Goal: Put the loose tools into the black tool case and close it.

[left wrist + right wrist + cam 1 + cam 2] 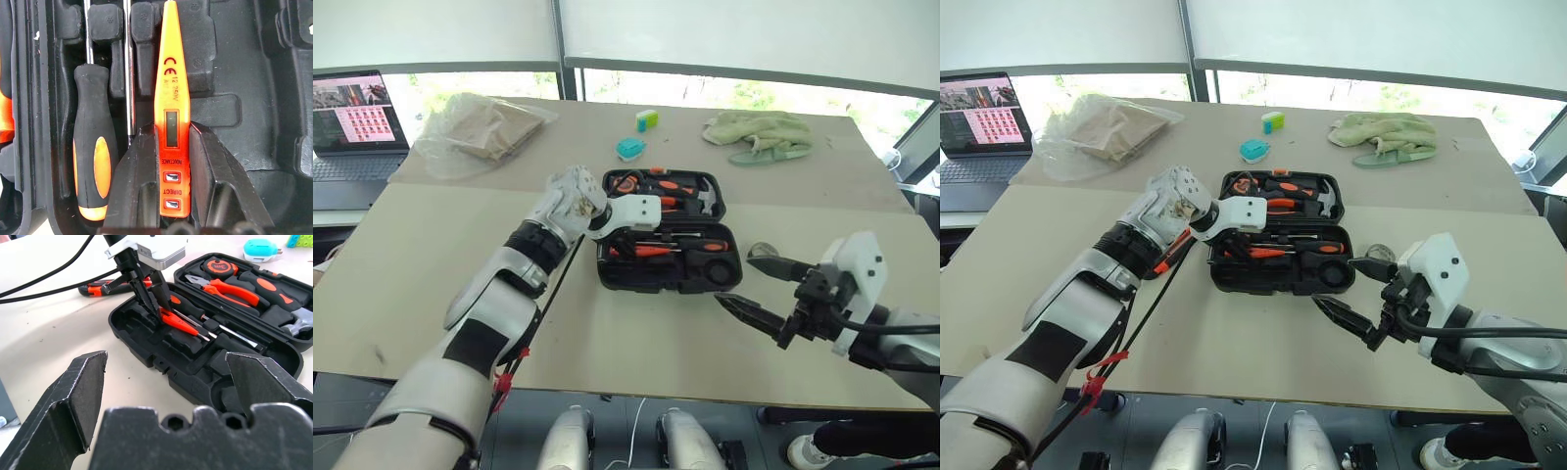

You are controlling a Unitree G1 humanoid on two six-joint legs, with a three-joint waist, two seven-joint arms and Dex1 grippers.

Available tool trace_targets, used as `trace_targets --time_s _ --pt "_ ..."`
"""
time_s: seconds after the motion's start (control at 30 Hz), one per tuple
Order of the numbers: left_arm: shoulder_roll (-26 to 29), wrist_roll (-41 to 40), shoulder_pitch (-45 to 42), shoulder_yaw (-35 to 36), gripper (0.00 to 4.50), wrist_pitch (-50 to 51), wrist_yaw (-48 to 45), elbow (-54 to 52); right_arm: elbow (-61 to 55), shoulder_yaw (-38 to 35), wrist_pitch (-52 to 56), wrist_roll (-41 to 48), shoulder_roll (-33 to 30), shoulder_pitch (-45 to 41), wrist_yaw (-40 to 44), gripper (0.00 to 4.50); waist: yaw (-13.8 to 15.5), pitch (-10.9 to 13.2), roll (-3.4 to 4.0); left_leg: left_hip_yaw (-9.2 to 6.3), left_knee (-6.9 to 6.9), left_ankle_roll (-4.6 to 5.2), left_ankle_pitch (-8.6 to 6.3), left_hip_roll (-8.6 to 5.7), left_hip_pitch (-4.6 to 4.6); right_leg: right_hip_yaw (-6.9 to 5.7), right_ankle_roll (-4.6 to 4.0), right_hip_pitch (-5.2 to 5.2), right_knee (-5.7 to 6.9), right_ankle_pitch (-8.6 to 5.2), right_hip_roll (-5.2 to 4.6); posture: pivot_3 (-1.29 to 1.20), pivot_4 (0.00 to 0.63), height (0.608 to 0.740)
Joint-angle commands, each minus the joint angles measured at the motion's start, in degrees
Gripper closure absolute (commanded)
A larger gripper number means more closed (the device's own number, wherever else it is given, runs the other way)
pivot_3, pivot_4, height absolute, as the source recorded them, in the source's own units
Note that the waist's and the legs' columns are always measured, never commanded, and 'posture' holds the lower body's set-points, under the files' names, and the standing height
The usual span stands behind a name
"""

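1. The black tool case (669,235) lies open on the table (431,255), lid half at the back w/ pliers and a hammer, slotted half at the front.
2. Left gripper (149,298) hangs over the near-left part of the front half, tips pointing down into it. Right gripper (759,289) sits off the case's right side, jaws spread wide, holding nothing.
3. Two orange-and-black screwdrivers (93,166) already sit in their slots. A utility knife lies on the table by the case's left edge, under the left arm.
4. The slim orange screwdriver (171,122) is pinched between the left fingers, which are mostly closed on it. It's right beside the slotted ones, long side lined up w/ the grooves, so I think it just needs to go down & be let go.
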Motion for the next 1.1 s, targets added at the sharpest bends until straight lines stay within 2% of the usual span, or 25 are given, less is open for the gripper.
trace_targets --time_s 0.03,0.17,0.3,0.4,0.5,0.63,0.73,0.83,0.97,1.1 --pt "0.5 -2.2 -1.7 2.2 2.96 3.9 -3.9 -3.0 -0.6 0.0 -2.0 0.0 0.2 -0.8 -0.3 0.00 0.0 0.0 0.00 0.00 0.00 0.00 0.00 0.00 0.00 0.00 0.00 -0.01 0.00 0.00 0.00 0.00 0.150 0.740" --pt "4.4 -7.8 -4.1 6.1 1.50 11.8 -11.9 -11.3 -0.7 0.0 -2.0 0.4 0.3 -0.4 -0.1 0.00 -0.1 0.0 0.00 0.00 0.00 0.00 0.00 0.01 -0.08 0.00 0.00 -0.11 0.03 0.00 0.00 0.00 0.150 0.740" --pt "8.3 -11.5 -4.2 10.3 0.07 13.6 -12.8 -15.8 -0.3 -0.1 -2.1 0.2 0.1 -0.1 0.5 0.00 -0.1 0.0 0.01 0.00 0.00 0.00 0.00 0.02 -0.09 0.00 0.00 -0.12 0.03 0.00 0.01 0.00 0.150 0.740" --pt "9.8 -12.6 -2.8 12.2 0.07 13.4 -10.8 -15.7 0.0 -0.1 -2.0 0.2 0.0 -0.3 0.6 0.00 0.0 0.0 0.04 -0.01 0.00 0.00 0.00 0.02 0.00 0.00 0.00 -0.03 0.03 0.00 -0.01 0.00 0.150 0.740" --pt "8.1 -14.9 0.4 16.4 0.82 6.9 -4.5 -11.6 0.2 -0.2 -1.8 0.6 -0.2 -0.6 0.5 0.00 0.0 0.0 0.05 -0.01 0.00 0.00 0.00 0.02 0.08 0.00 0.00 0.05 0.04 0.00 -0.01 0.00 0.150 0.740" --pt "4.8 -18.2 5.2 21.1 2.11 -6.7 0.1 -5.3 0.8 0.0 -1.7 0.2 -0.6 -1.1 0.7 0.00 0.3 0.0 0.04 -0.01 0.08 0.01 0.01 0.01 0.07 -0.01 0.00 0.08 0.05 0.00 -0.03 0.00 0.150 0.740" --pt "2.6 -20.7 8.9 23.6 3.27 -14.3 0.7 -0.7 1.3 -0.2 -1.5 0.6 -0.9 -1.9 0.6 0.00 0.2 0.0 0.04 0.00 0.12 0.01 0.01 0.01 0.02 0.00 0.02 0.04 0.05 0.02 -0.04 0.00 0.150 0.740" --pt "1.0 -19.7 12.3 22.8 4.40 -20.7 1.7 2.4 1.6 -0.2 -1.3 0.4 -1.3 -2.1 0.6 0.00 0.2 0.0 0.04 0.00 0.12 0.01 0.01 0.01 0.02 -0.01 0.01 0.03 0.06 0.04 -0.04 0.00 0.150 0.740" --pt "0.2 -17.9 13.2 21.6 4.46 -26.9 2.7 5.5 1.9 -0.1 -1.3 0.5 -1.4 -2.4 0.5 0.00 0.2 0.0 0.04 0.00 0.12 0.01 0.01 0.00 0.01 -0.01 0.02 0.04 0.06 0.04 -0.04 0.00 0.150 0.740" --pt "-1.6 -15.1 12.1 20.5 4.46 -31.2 7.8 9.3 1.9 0.1 -1.2 0.7 -1.2 -2.6 0.1 0.00 0.6 0.0 0.04 0.00 0.15 0.01 0.01 -0.01 0.02 0.00 0.04 0.07 0.06 0.05 -0.04 0.00 0.150 0.740"
